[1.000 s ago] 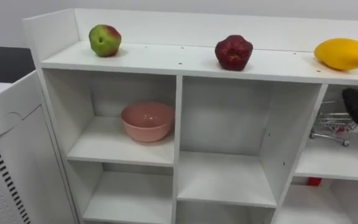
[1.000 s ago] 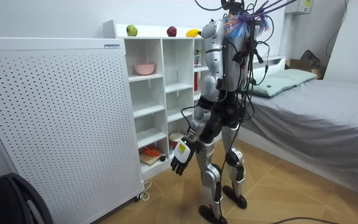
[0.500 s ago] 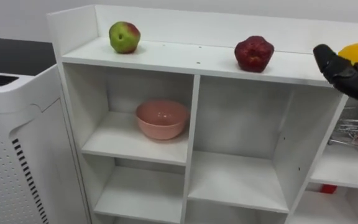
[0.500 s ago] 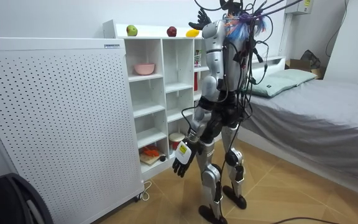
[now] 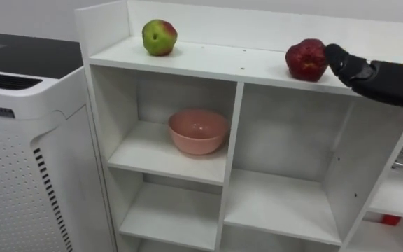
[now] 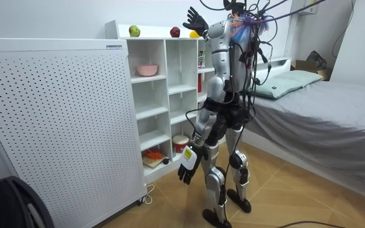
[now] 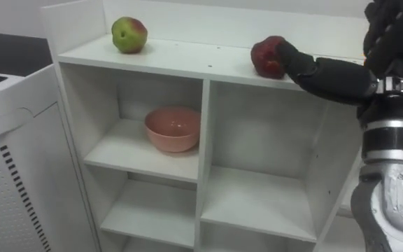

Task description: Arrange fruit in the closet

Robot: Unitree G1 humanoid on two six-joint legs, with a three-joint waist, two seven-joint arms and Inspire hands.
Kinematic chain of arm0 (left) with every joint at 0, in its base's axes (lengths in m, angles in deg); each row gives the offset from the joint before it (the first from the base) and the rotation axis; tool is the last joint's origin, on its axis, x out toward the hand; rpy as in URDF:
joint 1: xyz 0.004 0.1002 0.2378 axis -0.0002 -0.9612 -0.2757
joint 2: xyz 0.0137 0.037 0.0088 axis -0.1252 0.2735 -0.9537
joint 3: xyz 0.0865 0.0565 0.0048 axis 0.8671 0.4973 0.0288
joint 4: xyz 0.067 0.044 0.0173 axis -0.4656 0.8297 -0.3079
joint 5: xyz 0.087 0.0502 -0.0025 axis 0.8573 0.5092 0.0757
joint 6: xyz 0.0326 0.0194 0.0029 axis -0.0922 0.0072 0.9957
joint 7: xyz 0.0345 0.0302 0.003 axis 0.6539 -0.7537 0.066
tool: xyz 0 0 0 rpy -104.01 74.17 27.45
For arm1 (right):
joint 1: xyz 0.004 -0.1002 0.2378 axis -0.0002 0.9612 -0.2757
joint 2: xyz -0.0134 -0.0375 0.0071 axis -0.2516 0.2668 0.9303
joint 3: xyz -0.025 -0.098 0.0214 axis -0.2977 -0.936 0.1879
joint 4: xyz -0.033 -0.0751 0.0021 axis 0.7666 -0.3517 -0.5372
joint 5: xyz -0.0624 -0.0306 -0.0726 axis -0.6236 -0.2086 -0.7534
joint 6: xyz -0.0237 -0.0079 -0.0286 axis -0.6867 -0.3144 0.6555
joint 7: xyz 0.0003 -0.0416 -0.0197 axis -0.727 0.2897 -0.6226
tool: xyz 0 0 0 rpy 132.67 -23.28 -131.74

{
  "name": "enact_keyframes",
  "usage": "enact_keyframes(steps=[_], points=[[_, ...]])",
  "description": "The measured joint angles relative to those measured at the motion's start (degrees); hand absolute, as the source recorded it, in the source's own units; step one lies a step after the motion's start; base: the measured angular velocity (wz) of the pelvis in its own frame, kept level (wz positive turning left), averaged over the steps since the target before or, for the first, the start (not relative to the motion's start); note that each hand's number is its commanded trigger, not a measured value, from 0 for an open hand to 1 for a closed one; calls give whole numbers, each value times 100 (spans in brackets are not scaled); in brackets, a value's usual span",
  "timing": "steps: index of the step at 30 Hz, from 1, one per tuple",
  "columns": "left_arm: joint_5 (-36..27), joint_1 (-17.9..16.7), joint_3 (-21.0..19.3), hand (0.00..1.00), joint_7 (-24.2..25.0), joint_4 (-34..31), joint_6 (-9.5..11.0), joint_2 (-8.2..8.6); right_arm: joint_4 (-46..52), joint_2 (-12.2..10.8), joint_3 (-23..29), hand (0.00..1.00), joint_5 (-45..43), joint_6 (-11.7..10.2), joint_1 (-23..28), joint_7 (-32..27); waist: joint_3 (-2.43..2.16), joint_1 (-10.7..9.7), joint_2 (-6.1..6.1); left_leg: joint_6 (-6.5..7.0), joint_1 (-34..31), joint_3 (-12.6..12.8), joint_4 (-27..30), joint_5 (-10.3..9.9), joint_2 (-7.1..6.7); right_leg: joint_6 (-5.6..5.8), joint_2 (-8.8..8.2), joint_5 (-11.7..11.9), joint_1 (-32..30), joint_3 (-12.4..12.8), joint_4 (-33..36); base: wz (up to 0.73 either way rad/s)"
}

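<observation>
A green-red apple (image 5: 159, 37) sits at the left of the white closet's top shelf (image 5: 215, 61). A dark red fruit (image 5: 306, 59) lies further right on the same shelf. My right hand (image 7: 327, 74) is raised to that shelf, open, with its thumb tip (image 5: 335, 53) right beside the red fruit; I cannot tell whether it touches. The room view has this hand (image 6: 195, 21) with fingers spread above the closet top. My left hand (image 6: 187, 170) hangs open and idle by my thigh. I stand facing the closet.
A pink bowl (image 5: 198, 131) sits in the upper left compartment. The compartments just below and beside it are bare. A white perforated panel (image 5: 19, 175) stands close on the left. A bed (image 6: 322, 107) lies to my right.
My right hand has risen and swung left, from the yellow fruit's spot to beside the red fruit. The eye view has shifted, so the closet sits further right and the yellow fruit is almost hidden behind my right hand.
</observation>
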Motion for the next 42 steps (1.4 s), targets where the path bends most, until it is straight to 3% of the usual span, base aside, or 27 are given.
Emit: enact_keyframes(steps=[5,9,16,22,30,31,32,33,34,42], points=[[76,-75,5,0,11,-3,-35,7,-236,146,-166,0,261,8,-35,72,-10,21,-96,-2,11,-18,3,2,-2,0,0,0,22,-3,-1,1],[275,-84,9,0,150,-126,-204,7,-568,153,-167,0,492,276,-70,252,-9,14,-245,-2,-22,-43,39,1,-6,0,-1,0,21,-21,-1,4],[333,9,-6,0,239,-186,-262,12,-1779,232,-161,0,613,414,-748,566,-1,-20,-212,-4,-64,-152,128,0,-14,-1,-2,1,70,-139,1,7],[329,-13,-12,0,242,-281,-474,14,-1990,306,-166,0,612,509,-775,849,-13,-13,-191,-8,-67,-150,144,3,-12,-1,2,1,78,-140,2,1],[263,-4,7,0,277,-287,-471,19,-2054,378,-177,0,616,618,-778,1034,-37,1,-227,-8,-80,-157,178,3,-14,-1,-2,1,87,-154,5,0],[263,-5,7,0,277,-287,-467,19,-2068,381,-178,4,614,618,-778,1067,-37,2,-227,-8,-79,-156,180,3,-14,-1,-2,1,90,-152,6,0],[263,8,7,0,278,-287,-465,19,-2086,385,-186,53,610,618,-778,1105,-36,0,-226,-7,-78,-156,182,3,-14,-1,-2,1,93,-154,5,0],[263,8,7,0,279,-288,-465,19,-2097,389,-194,82,610,617,-778,1129,-36,-2,-226,-8,-78,-156,181,3,-14,-1,-2,1,94,-155,5,0],[265,4,7,0,281,-288,-463,19,-2103,410,-215,100,598,618,-777,1171,-35,-14,-226,-8,-82,-158,183,3,-14,-2,-2,1,100,-161,5,0],[83,12,18,0,287,-288,-464,-1,-2185,802,-618,100,414,623,-854,1481,-29,12,-250,-11,-89,-160,171,3,-10,-2,-1,1,98,-148,13,0]])
